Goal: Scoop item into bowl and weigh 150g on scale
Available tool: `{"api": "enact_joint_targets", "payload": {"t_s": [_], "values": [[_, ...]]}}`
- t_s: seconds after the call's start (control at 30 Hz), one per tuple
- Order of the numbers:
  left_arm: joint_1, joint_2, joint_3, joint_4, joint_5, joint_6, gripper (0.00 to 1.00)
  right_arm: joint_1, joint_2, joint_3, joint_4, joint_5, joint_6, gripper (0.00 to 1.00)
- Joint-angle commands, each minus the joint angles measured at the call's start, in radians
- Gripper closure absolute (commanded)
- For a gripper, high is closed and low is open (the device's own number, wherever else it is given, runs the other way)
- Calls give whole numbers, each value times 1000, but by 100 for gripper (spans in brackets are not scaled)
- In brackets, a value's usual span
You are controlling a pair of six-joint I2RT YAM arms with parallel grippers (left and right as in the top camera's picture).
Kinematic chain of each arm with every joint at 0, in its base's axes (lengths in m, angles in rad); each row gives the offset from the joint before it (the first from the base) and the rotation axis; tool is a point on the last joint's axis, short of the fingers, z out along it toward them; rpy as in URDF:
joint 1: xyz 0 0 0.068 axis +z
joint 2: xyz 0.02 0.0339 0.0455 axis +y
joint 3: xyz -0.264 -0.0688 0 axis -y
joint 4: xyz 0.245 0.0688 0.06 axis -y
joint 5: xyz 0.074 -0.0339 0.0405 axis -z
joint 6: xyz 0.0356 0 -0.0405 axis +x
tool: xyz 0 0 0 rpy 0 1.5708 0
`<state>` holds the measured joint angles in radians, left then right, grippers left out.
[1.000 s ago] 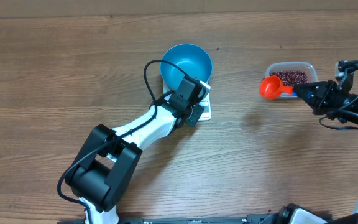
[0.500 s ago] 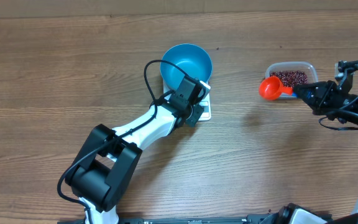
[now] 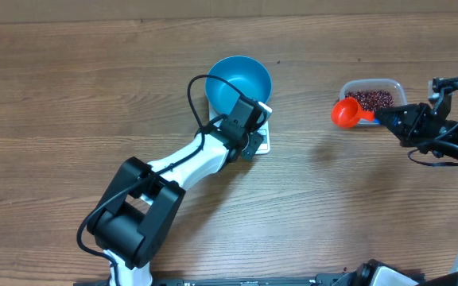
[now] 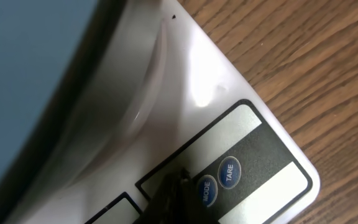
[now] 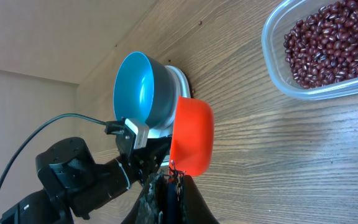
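Left gripper (image 3: 250,140): jaws closed tight, holding nothing, tips down on the scale's (image 3: 263,143) grey button panel. In the left wrist view the dark fingertips (image 4: 174,194) sit just left of the MODE button (image 4: 205,188); TARE button (image 4: 229,172) is just right of that. Can't tell if a button is pressed.

Right gripper (image 3: 382,116): clamped on the handle of an orange-red scoop (image 3: 344,111), far right of the scene.

Wooden table (image 3: 70,95) carries everything. Left arm (image 3: 177,171) runs diagonally from near-left up to centre, with a black cable (image 3: 191,94) looping off its wrist; the wrist hides most of the scale from overhead. Blue bowl (image 3: 241,78) sits on the scale's platform at far centre, covering it, so only the near-right corner of the scale shows. Clear plastic tub (image 3: 394,84) is well right of the bowl. The scoop's cup sits over the table at the tub's near-left corner, between bowl and tub, much closer to the tub. Red-brown beans (image 3: 370,98) lie as a loose heap inside the tub.
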<state>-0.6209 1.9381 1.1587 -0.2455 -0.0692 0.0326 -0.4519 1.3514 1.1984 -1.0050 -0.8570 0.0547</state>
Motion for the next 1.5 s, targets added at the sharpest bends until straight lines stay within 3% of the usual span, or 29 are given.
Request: {"api": "enact_joint_targets", "payload": {"t_s": [0.0, 0.33, 0.73, 1.07, 1.47], "values": [[-3, 69, -19, -26, -41, -11, 96, -4, -5, 26, 4, -8, -8, 96], [-8, 68, -19, -112, -39, -10, 95, -4, -5, 26, 4, -8, -8, 96], [-8, 68, -18, -100, 47, 56, 96, -4, -5, 26, 4, -8, -8, 96], [-8, 53, -6, -101, 36, 64, 96, -4, -5, 26, 4, -8, -8, 96], [-7, -215, 247, -419, 70, 65, 96, -4, -5, 26, 5, -8, -8, 96]]}}
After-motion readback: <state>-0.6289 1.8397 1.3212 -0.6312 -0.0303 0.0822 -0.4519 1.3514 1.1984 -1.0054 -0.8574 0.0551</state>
